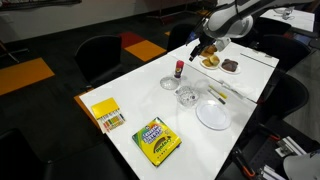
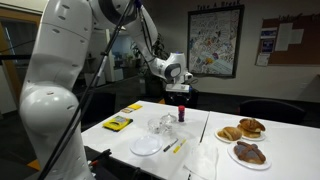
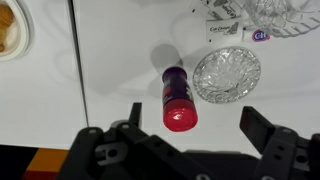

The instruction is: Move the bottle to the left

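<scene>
My end effector (image 3: pixel 190 128) hangs released above and to one side of the upright bottle (image 3: pixel 177 95), whose vertical axis lies outside my spread jaws.

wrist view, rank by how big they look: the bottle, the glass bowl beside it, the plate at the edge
1. glass bowl, widest.
2. bottle, its red cap nearer the camera, so enlarged.
3. plate, only a cropped sliver shows, so its place is unsure.
</scene>
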Tool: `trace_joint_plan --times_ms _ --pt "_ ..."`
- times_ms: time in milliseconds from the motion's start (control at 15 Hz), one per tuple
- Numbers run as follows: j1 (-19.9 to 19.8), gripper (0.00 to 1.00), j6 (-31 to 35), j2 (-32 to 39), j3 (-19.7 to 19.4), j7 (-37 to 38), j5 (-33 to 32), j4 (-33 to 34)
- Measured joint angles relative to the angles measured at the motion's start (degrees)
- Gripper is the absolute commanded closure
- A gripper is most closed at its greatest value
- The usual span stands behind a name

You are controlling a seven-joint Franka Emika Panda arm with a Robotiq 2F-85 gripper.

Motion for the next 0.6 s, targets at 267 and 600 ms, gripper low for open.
trace_joint_plan --times_ms 267,600 --pt "-1.86 0.0 -0.06 3.49 1.28 -1.83 -0.01 3.66" --pt "-4.43 0.0 -0.47 7.57 4.58 -4.25 0.18 7.61"
